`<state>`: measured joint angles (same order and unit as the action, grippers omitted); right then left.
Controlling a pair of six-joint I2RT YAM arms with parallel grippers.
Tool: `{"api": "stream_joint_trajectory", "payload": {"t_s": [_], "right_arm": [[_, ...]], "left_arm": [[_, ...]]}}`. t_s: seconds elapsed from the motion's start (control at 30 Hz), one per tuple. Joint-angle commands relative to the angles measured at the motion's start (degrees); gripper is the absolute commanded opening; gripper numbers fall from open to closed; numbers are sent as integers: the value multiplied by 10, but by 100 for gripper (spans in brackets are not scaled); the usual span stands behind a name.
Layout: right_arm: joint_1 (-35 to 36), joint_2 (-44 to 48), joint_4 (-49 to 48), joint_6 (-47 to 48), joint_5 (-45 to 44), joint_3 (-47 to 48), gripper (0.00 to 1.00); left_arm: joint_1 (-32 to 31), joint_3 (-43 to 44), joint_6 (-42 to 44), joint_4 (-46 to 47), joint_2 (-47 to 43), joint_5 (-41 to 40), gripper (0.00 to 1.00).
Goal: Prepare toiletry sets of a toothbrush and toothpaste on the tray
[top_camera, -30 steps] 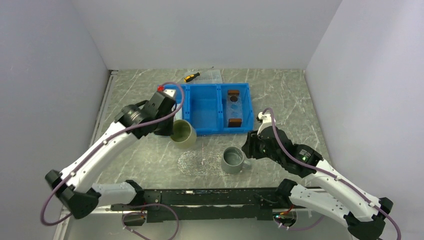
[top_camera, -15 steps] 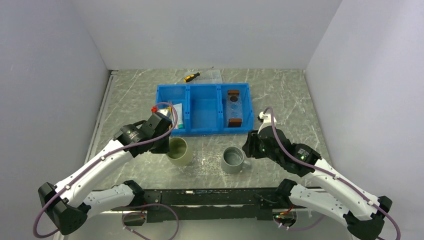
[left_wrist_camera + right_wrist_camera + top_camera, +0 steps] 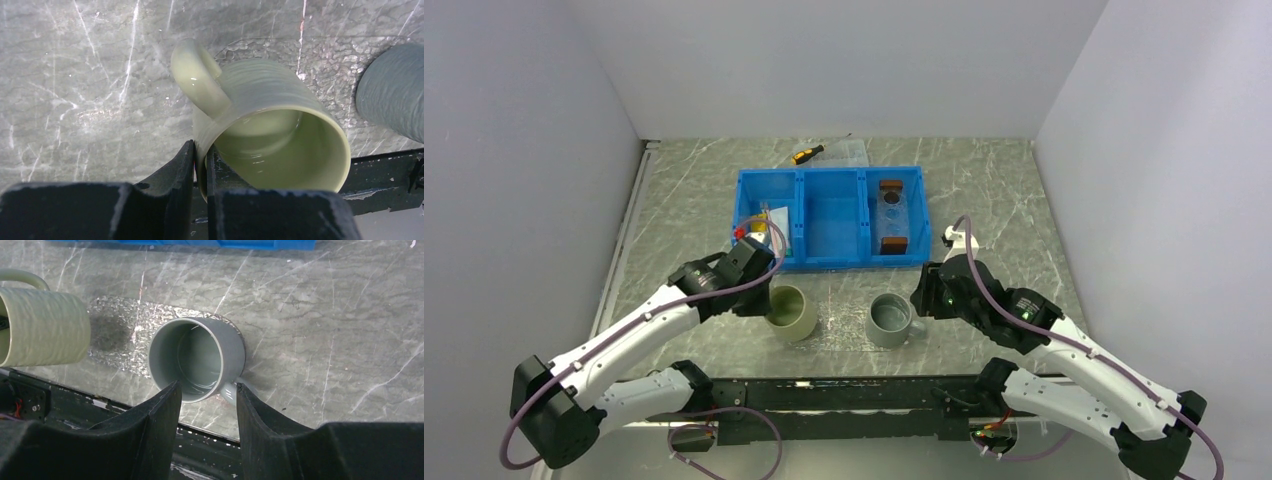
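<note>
My left gripper (image 3: 200, 147) is shut on the rim of a pale green mug (image 3: 270, 130), one finger inside and one outside. It holds the mug tilted above the table near the front edge (image 3: 791, 312). My right gripper (image 3: 207, 386) stands open over the near rim and handle of an upright grey mug (image 3: 197, 357), holding nothing. The clear tray (image 3: 890, 216) with brown end blocks lies in the right compartment of the blue bin (image 3: 829, 263). A pale toothpaste tube (image 3: 777, 233) shows in the left compartment, partly behind my left arm. I cannot make out the toothbrush.
A clear bubbly mat (image 3: 117, 332) lies on the table under the grey mug. A yellow-and-black screwdriver (image 3: 807, 153) and a clear box (image 3: 846, 152) lie behind the bin. A yellow item (image 3: 762, 224) sits by the tube. The black rail (image 3: 824, 395) runs along the near edge.
My left arm has carried the green mug from beside the bin's front left corner toward the near edge, uncovering the left compartment. The right arm has barely moved.
</note>
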<state>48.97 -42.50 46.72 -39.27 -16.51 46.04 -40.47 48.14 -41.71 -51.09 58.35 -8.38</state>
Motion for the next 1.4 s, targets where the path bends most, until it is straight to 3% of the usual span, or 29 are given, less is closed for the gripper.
{"api": "stream_joint_trajectory", "payload": {"t_s": [0.0, 0.7, 1.37], "right_arm": [[3, 0, -5, -17, -20, -3, 47], [2, -7, -8, -31, -26, -15, 47], [2, -4, -17, -31, -21, -25, 47]], "left_arm": [[-2, 6, -19, 79, 4, 23, 0], [-9, -8, 9, 116, 75, 37, 0], [-36, 15, 6, 88, 103, -5, 0]]}}
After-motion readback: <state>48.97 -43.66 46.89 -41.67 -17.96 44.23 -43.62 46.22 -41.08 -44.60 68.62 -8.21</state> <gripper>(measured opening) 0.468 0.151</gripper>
